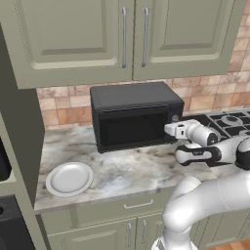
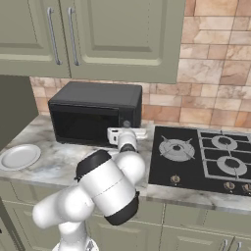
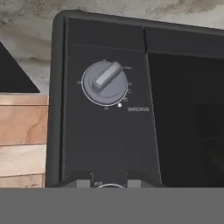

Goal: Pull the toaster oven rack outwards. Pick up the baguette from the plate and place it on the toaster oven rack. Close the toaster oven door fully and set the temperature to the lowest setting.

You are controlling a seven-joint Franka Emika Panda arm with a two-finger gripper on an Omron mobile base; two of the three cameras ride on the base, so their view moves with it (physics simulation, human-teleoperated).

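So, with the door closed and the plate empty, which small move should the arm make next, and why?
Probably turn the lower knob between the claw tips towards its lowest mark. The toaster oven door looks shut, the plate is bare, and the claw is open at the control strip.

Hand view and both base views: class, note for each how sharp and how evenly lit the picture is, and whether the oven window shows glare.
Hand view: the round grey knob is fairly sharp, its tiny labels blurred. Left base view: flat, even light, with no glare on the dark glass toaster oven door. Right base view: soft shadow beneath the boxy charcoal toaster oven.
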